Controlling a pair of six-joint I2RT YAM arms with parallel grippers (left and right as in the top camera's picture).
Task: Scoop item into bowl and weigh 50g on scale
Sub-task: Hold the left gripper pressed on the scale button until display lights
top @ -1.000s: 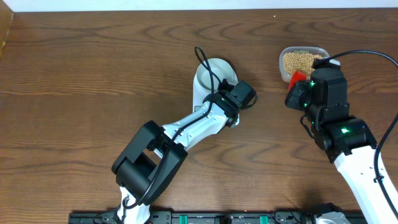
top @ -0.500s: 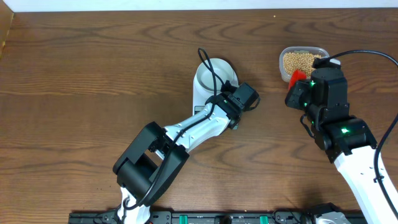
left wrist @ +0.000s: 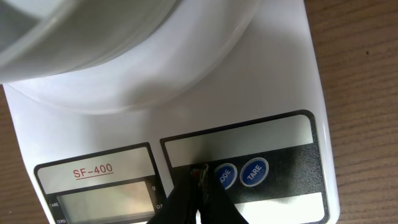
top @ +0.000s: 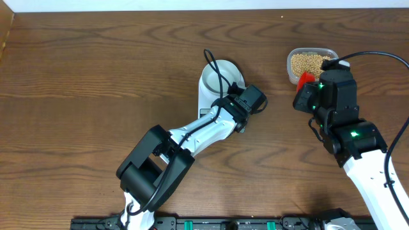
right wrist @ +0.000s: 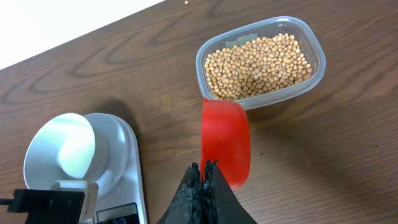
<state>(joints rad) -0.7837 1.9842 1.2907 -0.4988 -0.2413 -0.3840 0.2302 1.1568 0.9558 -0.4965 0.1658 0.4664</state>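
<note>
Pale blue-white round bowl (right wrist: 62,149) sits on flat white rectangular scale (left wrist: 292,74). Left jaws pinched together, tips at the scale's panel beside the left blue button (left wrist: 226,175). Right jaws clamped on red plastic scoop (right wrist: 225,143), just beside clear plastic tub (right wrist: 280,96) of small tan-yellow beans (right wrist: 258,59).

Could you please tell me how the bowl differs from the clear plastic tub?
The bowl is round and opaque white; the tub is rounded-rectangular and clear. The bowl looks empty; the tub holds beans. The bowl sits on the scale; the tub rests on the table. Both are open-topped.
</note>
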